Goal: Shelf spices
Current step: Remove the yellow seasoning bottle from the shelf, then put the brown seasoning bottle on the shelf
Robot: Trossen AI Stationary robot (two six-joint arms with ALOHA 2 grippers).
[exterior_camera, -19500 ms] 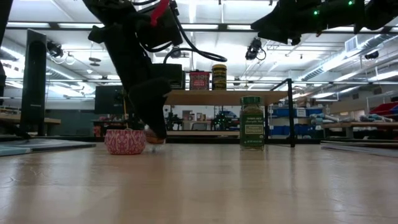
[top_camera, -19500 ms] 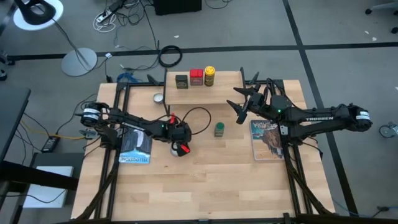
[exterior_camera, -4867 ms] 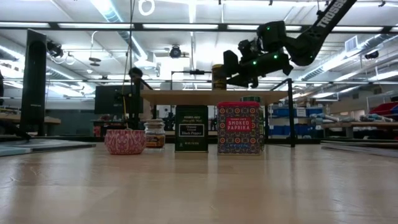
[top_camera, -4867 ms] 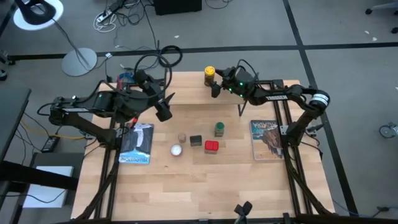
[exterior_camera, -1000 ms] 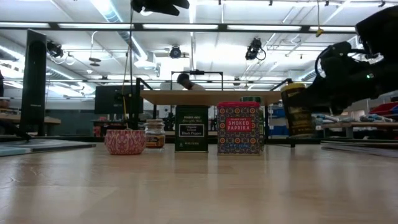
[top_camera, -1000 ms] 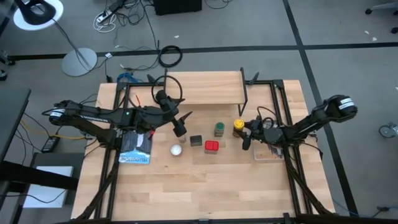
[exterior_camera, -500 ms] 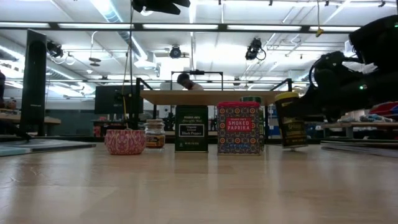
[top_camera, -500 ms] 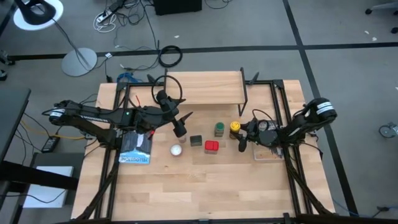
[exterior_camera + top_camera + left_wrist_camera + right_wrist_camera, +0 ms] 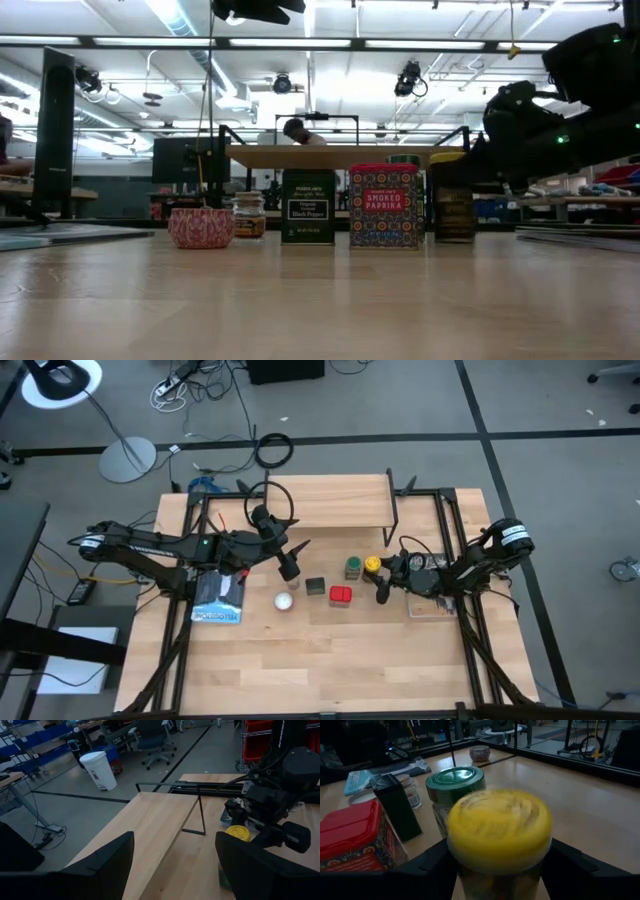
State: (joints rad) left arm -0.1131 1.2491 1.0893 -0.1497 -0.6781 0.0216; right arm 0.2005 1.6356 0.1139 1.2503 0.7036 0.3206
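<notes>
**Spices all off the shelf; none placed**

Spices are seen on the tabletop in front of the bare shelf [image 9: 327,501]: brownish jar [image 9: 248,214], black tin [image 9: 315,587], red tin [image 9: 340,595], green-capped jar [image 9: 353,567]. The yellow jar [image 9: 372,565] is clasped by the right gripper [image 9: 379,579] beside the green-capped jar. The left gripper [image 9: 292,558] is held spread apart, empty, above the table. All five are judged unshelved.

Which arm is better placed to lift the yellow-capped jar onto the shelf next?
The right. Its gripper is already closed around the yellow-capped jar, beside the green-capped jar. The left gripper hangs open and empty, farther off, near the bare shelf.
</notes>
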